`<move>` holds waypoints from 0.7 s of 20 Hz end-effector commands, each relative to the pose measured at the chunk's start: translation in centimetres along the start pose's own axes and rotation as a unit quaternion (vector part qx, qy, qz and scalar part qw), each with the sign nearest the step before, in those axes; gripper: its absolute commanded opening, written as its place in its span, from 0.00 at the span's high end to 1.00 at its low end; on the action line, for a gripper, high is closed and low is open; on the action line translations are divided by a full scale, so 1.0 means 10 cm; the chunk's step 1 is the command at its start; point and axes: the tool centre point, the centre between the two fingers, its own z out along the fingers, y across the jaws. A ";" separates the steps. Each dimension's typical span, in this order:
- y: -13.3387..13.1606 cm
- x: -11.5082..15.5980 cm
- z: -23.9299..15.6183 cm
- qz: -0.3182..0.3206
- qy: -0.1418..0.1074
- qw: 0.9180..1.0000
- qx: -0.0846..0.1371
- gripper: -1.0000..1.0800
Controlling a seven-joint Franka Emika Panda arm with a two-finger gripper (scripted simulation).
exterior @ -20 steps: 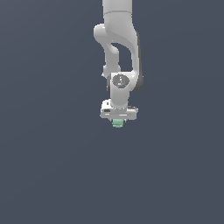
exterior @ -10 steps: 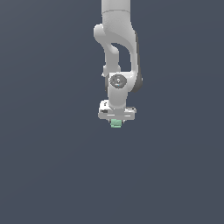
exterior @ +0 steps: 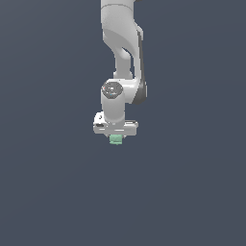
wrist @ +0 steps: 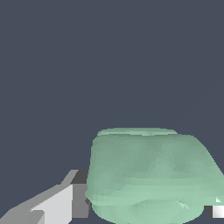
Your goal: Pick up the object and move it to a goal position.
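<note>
Here the white Panda arm (exterior: 120,53) comes down from the top of the exterior view against a plain dark slate-blue background (exterior: 48,182), its wrist pointing straight downward. At its lower end sits the gripper (exterior: 116,137), whose broad white body spans crosswise, and directly beneath that body the object (exterior: 116,139) shows as a small pale mint-green lump, far smaller than the hand above it. The lump sits touching the underside of the gripper, centred between where the fingers come down, with nothing but flat background visible around and below it. In the wrist view the object (wrist: 148,175) fills much of the frame as a rounded, squat green shape with faint horizontal bands across its side and a flatter cap on top. One grey-and-white finger (wrist: 61,203) lies right against one flank of it, and a small white piece shows at its opposite edge, probably the other finger, though too little of it is in frame to be sure. The jaws stand wide apart, closed in on the object and holding it.
</note>
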 end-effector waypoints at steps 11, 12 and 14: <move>0.95 0.69 -0.40 0.000 0.000 1.000 0.000 1.00; 1.01 0.74 -0.43 0.000 0.000 1.000 0.000 1.00; 1.13 0.83 -0.47 0.000 0.000 1.000 0.000 1.00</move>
